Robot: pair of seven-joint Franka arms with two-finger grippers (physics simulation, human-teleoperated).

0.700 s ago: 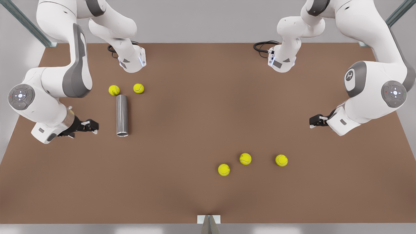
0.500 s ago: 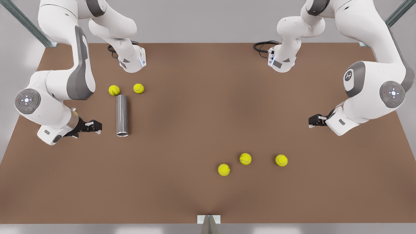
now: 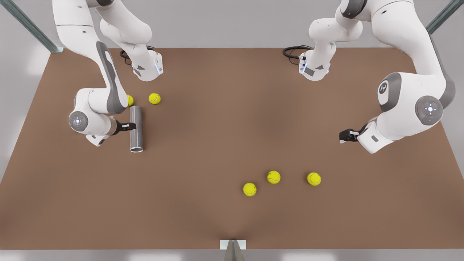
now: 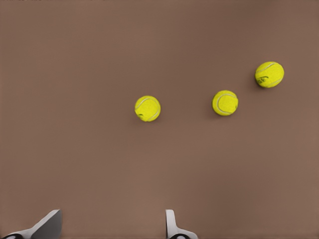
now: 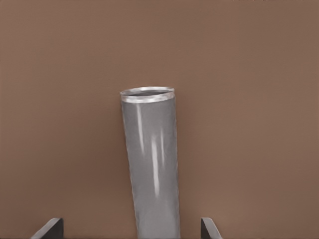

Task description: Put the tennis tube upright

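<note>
The tennis tube [image 3: 136,139] is a slim grey cylinder lying flat on the brown table [image 3: 217,127] at the front view's left, its hollow, light-rimmed end [image 3: 136,149] towards the near edge. My right gripper [image 3: 129,126] has reached the tube's middle from the left. In the right wrist view the tube [image 5: 152,164] runs between the widely spread fingers [image 5: 50,228], so that gripper [image 5: 130,229] is open and astride it. My left gripper [image 3: 344,136] waits at the front view's right, open [image 4: 110,226] above bare table.
Two yellow tennis balls [image 3: 154,98] [image 3: 129,100] lie just beyond the tube's far end, one partly behind the arm. Three more [image 3: 249,189] [image 3: 273,177] [image 3: 314,178] lie near the table's front middle and appear in the left wrist view [image 4: 148,108]. The arm bases [image 3: 146,69] [image 3: 313,69] stand at the back.
My right gripper has swung rightwards and towards the back, from beside the tube's near end to its middle. The left gripper crept slightly leftwards. The tube and balls have not moved.
</note>
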